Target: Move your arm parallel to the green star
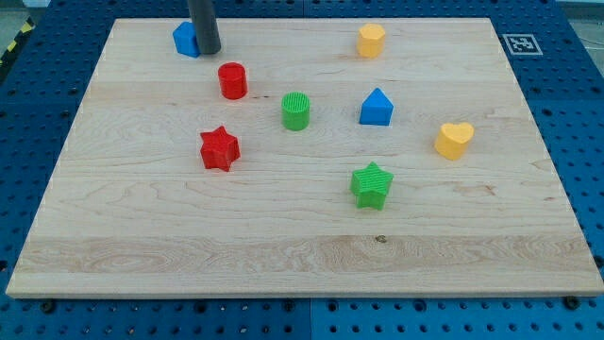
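The green star lies on the wooden board, right of centre and toward the view's bottom. My tip is at the view's top left, touching or just beside a blue block that the rod partly hides. The tip is far from the green star, up and to the left of it. A red cylinder stands just below and to the right of the tip.
A red star lies left of centre. A green cylinder stands mid-board. A blue house-shaped block is right of it. A yellow block sits at the top, a yellow heart at the right.
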